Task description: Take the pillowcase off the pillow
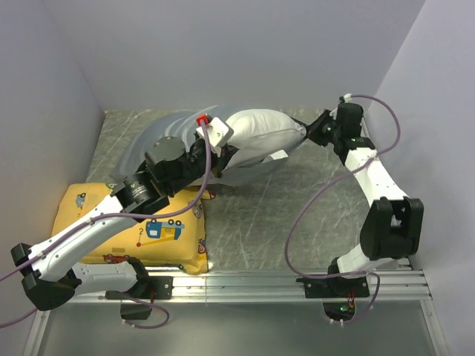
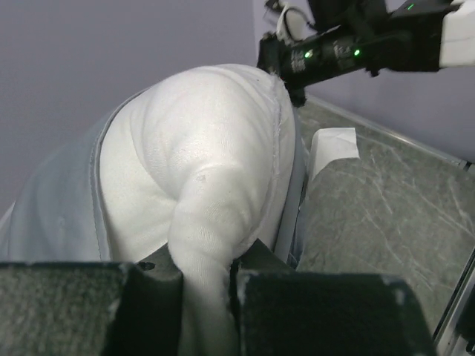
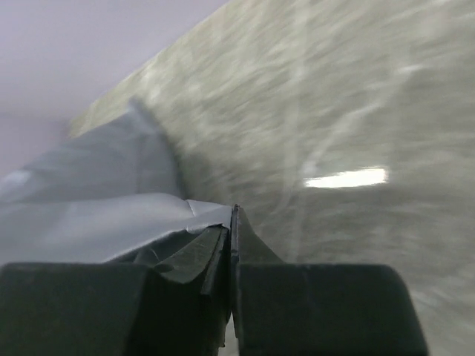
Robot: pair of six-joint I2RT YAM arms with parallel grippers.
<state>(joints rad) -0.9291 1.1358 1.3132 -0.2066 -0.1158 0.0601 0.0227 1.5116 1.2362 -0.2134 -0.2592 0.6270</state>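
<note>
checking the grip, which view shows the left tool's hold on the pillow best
Left wrist: the left tool pinches a bunched fold of white pillow close up. Top view: the arm hides it. Right wrist: just grey pillowcase, table top and wall.

Both arms wear white shells on the long links and black housings at the joints: left arm (image 1: 96, 222), right arm (image 1: 378, 185). A thin purple-grey cable (image 1: 319, 197) loops along each. The left wrist bears a white camera block (image 1: 220, 132) with a red tip (image 1: 201, 119). Green lights (image 2: 308, 53) glow on the right wrist. The left gripper (image 2: 206, 297) and right gripper (image 3: 230, 245) have matt black, grainy fingers (image 2: 67, 308).
</note>
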